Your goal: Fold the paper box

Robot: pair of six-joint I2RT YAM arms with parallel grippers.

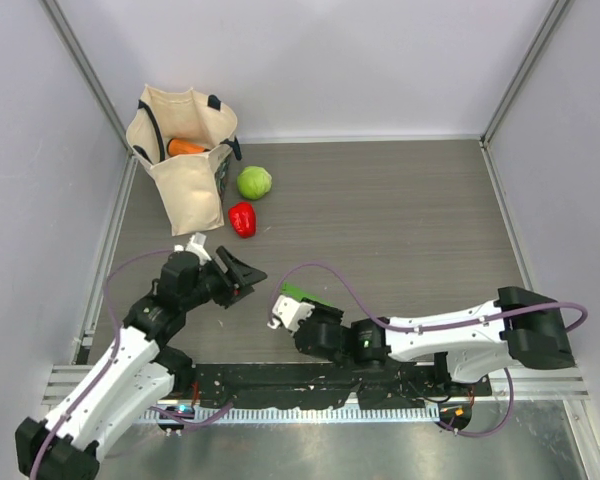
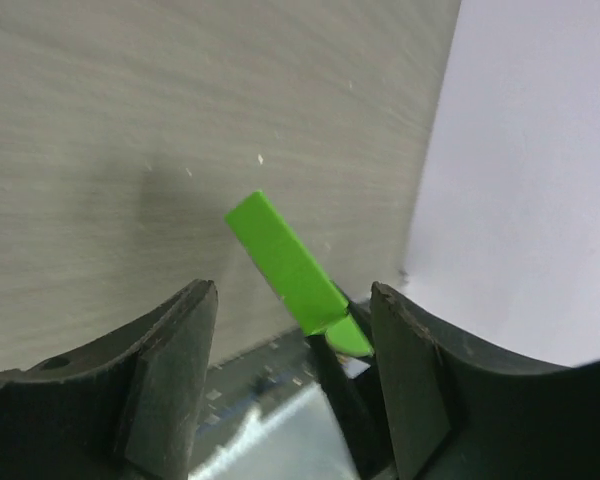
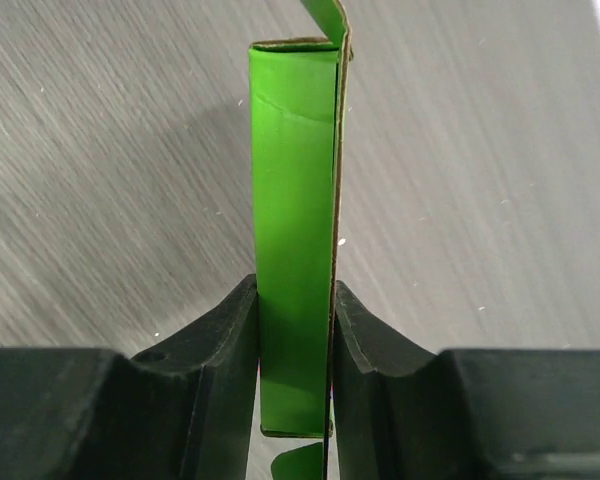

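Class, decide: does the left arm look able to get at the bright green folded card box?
Probably yes: the left gripper stands open, facing the green card box, nothing between them; the right gripper clamps only one end.

The counter [image 1: 400,220] has a grey-brown wood-grain surface. Plain pale lavender-grey walls [image 1: 330,60] enclose three sides, joined by aluminium corner posts [image 1: 522,70]. A brushed metal strip [image 1: 380,445] runs along the near edge. Lighting is even.

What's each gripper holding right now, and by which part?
The right gripper pinches the folded paper box across its two sides, near one end. The left gripper is open and holds nothing.
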